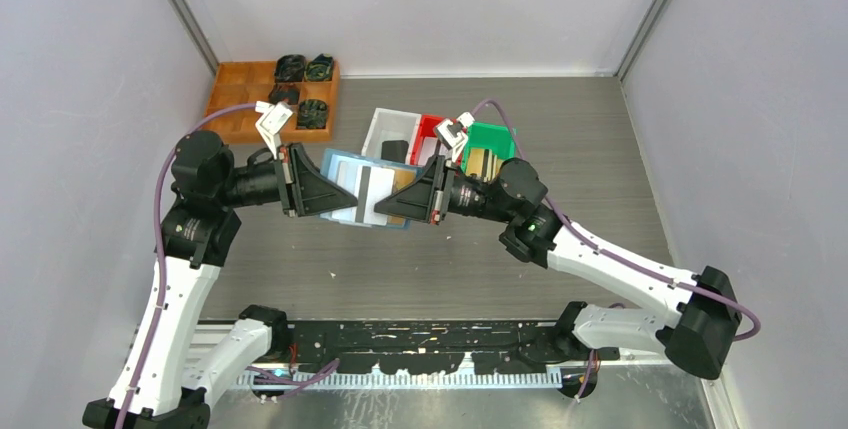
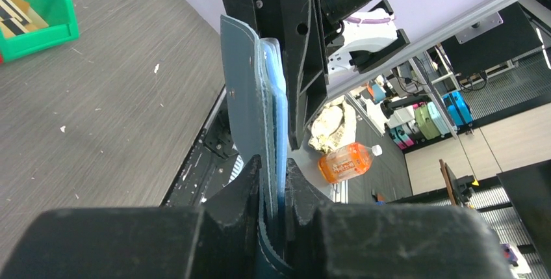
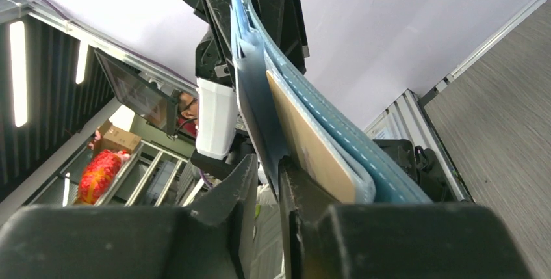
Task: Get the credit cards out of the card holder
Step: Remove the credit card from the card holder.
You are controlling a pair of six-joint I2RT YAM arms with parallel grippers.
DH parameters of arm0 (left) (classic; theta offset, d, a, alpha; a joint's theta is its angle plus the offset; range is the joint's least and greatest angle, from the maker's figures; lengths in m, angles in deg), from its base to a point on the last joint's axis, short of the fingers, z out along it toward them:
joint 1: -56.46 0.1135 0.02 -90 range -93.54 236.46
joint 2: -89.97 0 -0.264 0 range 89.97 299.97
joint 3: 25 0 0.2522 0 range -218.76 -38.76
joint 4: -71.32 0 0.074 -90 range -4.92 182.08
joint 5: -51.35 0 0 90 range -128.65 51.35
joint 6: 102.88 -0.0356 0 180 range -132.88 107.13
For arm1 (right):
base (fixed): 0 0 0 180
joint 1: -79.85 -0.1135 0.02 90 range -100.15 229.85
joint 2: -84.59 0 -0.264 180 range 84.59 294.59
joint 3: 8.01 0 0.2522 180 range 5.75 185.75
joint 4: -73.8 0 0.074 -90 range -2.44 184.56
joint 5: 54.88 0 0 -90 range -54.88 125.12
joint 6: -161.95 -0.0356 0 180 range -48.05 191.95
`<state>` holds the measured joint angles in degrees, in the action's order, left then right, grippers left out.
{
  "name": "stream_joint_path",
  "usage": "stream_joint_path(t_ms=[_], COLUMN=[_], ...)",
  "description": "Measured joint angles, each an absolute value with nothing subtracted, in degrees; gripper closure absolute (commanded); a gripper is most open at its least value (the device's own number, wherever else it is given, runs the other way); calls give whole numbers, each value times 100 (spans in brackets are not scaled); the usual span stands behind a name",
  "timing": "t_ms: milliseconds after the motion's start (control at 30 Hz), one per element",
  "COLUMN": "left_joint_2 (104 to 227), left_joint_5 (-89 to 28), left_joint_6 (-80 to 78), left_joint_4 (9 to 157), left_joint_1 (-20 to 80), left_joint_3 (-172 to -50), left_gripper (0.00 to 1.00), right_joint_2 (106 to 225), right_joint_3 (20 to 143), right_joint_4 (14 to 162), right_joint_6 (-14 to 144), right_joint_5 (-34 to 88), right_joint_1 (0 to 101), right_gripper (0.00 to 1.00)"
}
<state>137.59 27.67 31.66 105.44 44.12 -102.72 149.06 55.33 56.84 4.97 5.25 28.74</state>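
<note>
Card holder [image 3: 338, 129] matte, stitched, soft; credit card [image 3: 310, 150] smooth tan plastic; table [image 1: 400, 274] wood-grain.

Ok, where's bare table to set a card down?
Free: the table between the green bin and the right wall, and the wide strip from under the card holder to the near rail. Crowded: back left, wooden tray, white bin, red bin.

A wooden tray [image 1: 240, 109] holding dark objects [image 1: 305, 69] sits at the table's [image 1: 600, 169] far left corner. A white bin [image 1: 385, 127], a red bin [image 1: 428, 129] and a green bin [image 1: 497, 139] stand side by side near the far edge.
</note>
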Motion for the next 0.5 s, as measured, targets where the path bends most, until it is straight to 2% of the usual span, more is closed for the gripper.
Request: stream_joint_path(t_ms=[133,333,500], left_joint_2=[13759,13759,13755], left_joint_5=[2734,2684,2601], left_joint_6=[3146,2941,2652], left_joint_4=[10548,10725,10918], left_joint_1=[4410,4410,4412], left_joint_3=[-10272,-10292,-10432], left_gripper=[99,99,99], right_joint_2=[15011,14781,14021], right_joint_3=[5575,5572,5478], right_joint_4=[5691,6019,6731], right_joint_6=[513,742,1070], right_joint_5=[525,530,547], right_joint_1=[2830,2881,3141], right_gripper=[92,94,97])
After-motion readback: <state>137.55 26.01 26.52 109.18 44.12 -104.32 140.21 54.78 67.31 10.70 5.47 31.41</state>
